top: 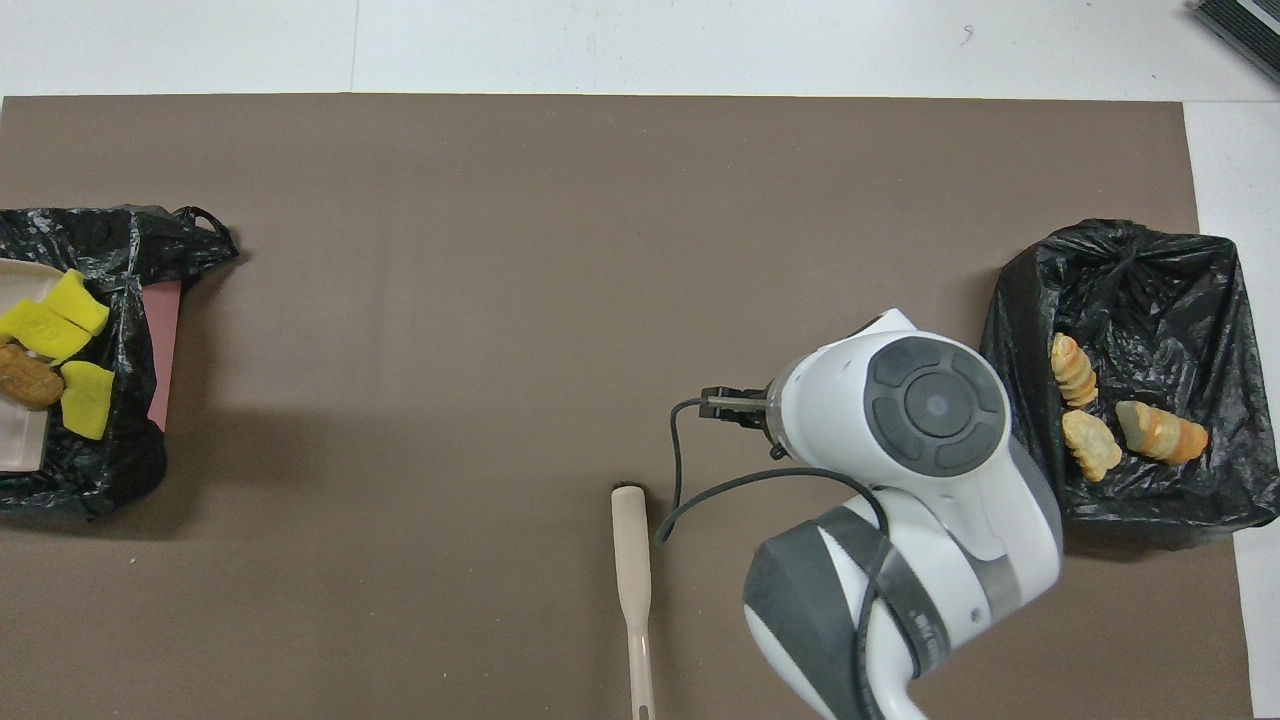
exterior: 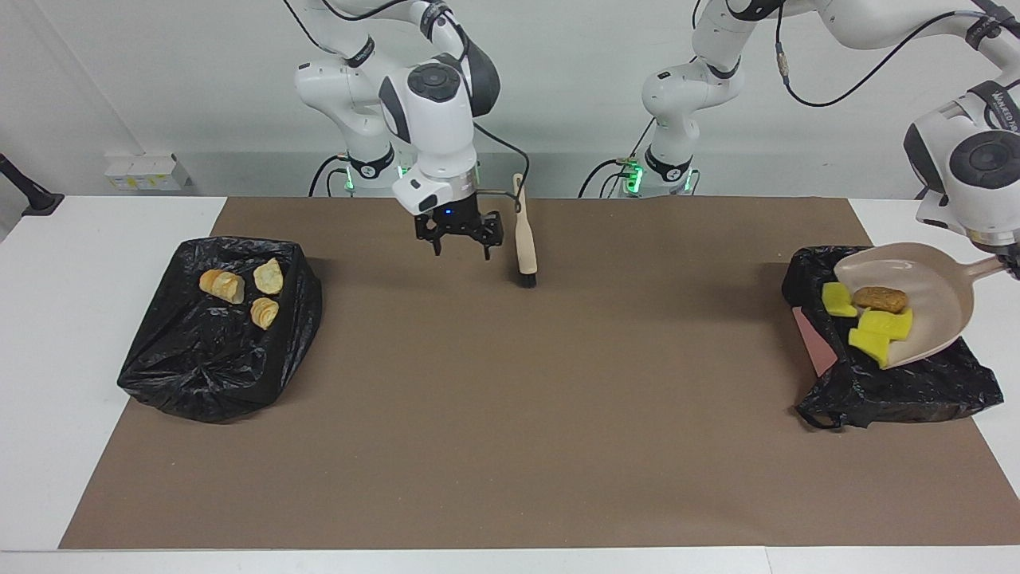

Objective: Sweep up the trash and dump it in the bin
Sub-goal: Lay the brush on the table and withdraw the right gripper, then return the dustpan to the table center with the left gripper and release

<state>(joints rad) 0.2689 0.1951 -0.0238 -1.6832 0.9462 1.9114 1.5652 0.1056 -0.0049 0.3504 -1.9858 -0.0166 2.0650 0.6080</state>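
Observation:
My left gripper (exterior: 1010, 267) sits at the edge of the facing view, shut on the handle of the beige dustpan (exterior: 932, 295). The pan tilts down over the black bag bin (exterior: 900, 383) at the left arm's end. Yellow wedges (exterior: 876, 327) and a brown lump (exterior: 880, 299) of trash crowd its lower lip. Three tan-orange chunks (exterior: 239, 291) lie in a second black bag bin (exterior: 207, 359) at the right arm's end. My right gripper (exterior: 462, 251) hangs open and empty over the mat beside the brush (exterior: 524, 239). The wrist hides part of it in the overhead view.
The beige brush (top: 632, 570) lies on the brown mat (top: 500, 300) near the robots, bristle end pointing away from them. A pink panel (exterior: 817, 351) shows at the side of the left arm's bin. A small white box stands at the table's edge.

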